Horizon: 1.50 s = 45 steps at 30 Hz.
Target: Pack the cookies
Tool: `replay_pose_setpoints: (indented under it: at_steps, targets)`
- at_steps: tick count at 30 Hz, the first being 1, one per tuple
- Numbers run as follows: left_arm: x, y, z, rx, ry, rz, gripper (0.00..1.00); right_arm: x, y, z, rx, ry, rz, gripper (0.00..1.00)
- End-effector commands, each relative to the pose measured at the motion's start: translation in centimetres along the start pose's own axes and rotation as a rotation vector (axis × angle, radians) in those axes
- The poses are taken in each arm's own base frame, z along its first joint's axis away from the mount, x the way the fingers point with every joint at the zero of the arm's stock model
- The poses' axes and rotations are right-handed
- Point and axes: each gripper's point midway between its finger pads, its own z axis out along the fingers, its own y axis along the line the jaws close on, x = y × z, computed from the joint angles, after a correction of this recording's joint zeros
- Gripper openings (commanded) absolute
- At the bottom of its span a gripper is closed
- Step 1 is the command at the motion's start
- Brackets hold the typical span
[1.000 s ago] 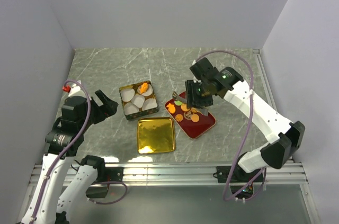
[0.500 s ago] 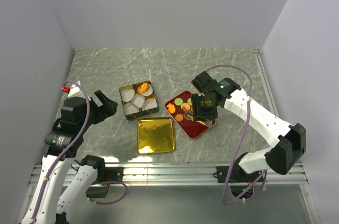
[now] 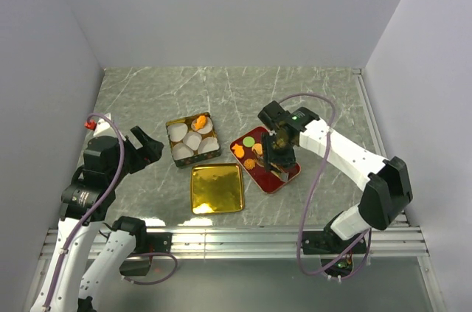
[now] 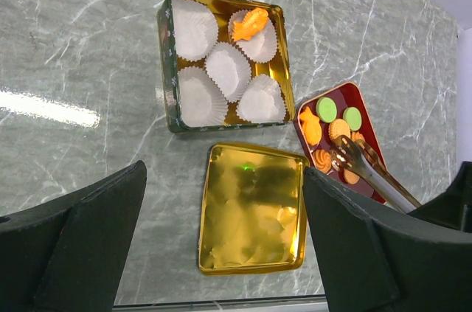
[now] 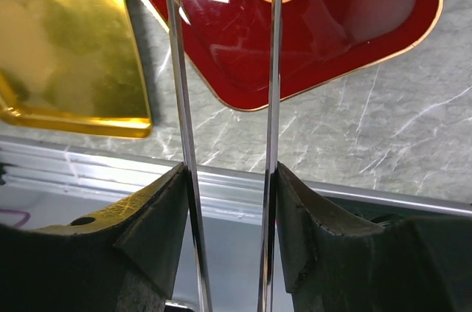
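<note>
Most of the cookies (image 4: 339,129) are seen lying flat on the red tray (image 5: 346,24), crowded toward its far left part: two green ones at the far side, round orange ones and a darker swirled one beside them. One more, an irregular orange piece (image 4: 249,24), is seen in a white paper cup (image 4: 193,29) in a far corner of the tin (image 4: 168,68), whose other four cups hold nothing. A gold lid (image 4: 251,216) is laid on the table just near of the tin and just left of the tray.

The right gripper (image 5: 228,186) is closed on a pair of metal tongs (image 5: 274,68), one finger pressed against the outside of each blade. The blades are kept apart, and their tips are lowered among the cookies at the middle of the tray. Whether a cookie is pinched between them cannot be told.

The left gripper (image 4: 225,253) is held wide open above the table, just left of the tin, with nothing between its fingers
</note>
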Motion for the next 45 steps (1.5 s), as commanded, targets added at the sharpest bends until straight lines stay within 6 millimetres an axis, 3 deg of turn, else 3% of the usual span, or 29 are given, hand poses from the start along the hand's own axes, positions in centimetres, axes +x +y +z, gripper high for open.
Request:
replay_pose_setpoints:
  at_steps: [1,23,36,41,45]
  targets:
    - [-0.5,-0.4,0.0,0.019,-0.025,0.001,0.93,-1.5,0.0,0.1,0.027,-0.039,0.002,0.54]
    - [-0.4,-0.4,0.2,0.018,-0.018,0.003,0.93,-4.8,1.2,-0.6,0.069,-0.061,-0.021,0.54]
    - [-0.3,-0.5,0.2,0.023,-0.011,0.007,0.93,-5.5,1.4,0.4,0.11,-0.022,-0.031,0.53]
    - [-0.3,-0.6,0.3,0.027,-0.01,0.009,0.93,-5.4,1.4,0.1,0.109,-0.018,-0.031,0.47]
    - [-0.2,-0.6,0.3,0.028,-0.007,0.011,0.93,-6.0,1.5,-1.5,0.109,-0.04,-0.024,0.43]
